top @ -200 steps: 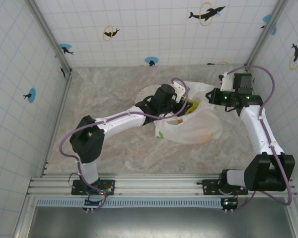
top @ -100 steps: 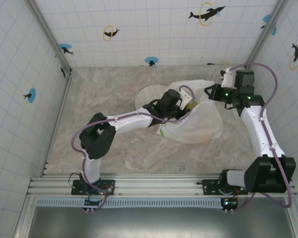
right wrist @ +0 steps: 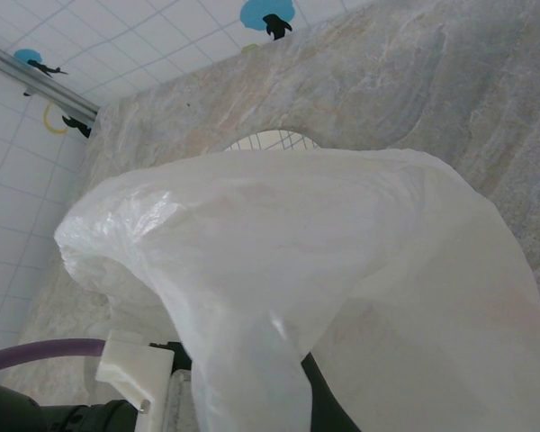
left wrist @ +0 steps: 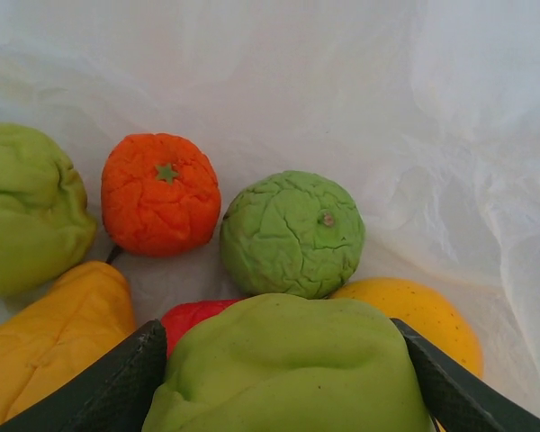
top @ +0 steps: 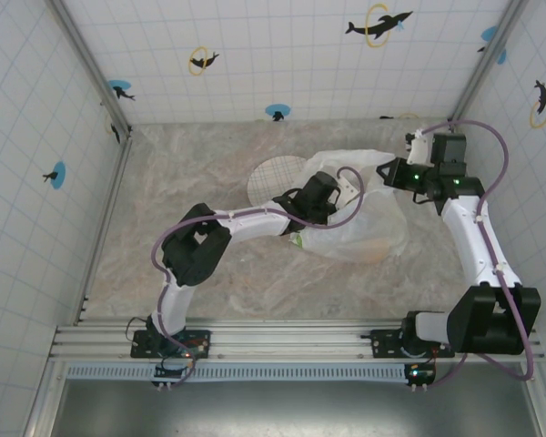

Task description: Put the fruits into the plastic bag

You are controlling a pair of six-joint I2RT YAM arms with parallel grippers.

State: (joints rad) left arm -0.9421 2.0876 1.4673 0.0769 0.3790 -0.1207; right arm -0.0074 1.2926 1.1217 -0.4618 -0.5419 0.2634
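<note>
The right tool (top: 388,171) is clamping the rim of the plastic bag (top: 369,223), holding its mouth open, while the left tool (left wrist: 279,364), open around a green fruit (left wrist: 288,346), is hovering inside over the other fruits (left wrist: 160,193).

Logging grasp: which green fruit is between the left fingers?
Smooth green fruit bottom centre, flanked by both fingers; wrinkled round one and left-edge one lie loose in the plastic bag.

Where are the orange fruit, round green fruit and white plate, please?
orange fruit (left wrist: 160,193), left wrist view, its front
round green fruit (left wrist: 292,234), left wrist view, its middle
white plate (top: 268,175), top external view, bare left part
</note>
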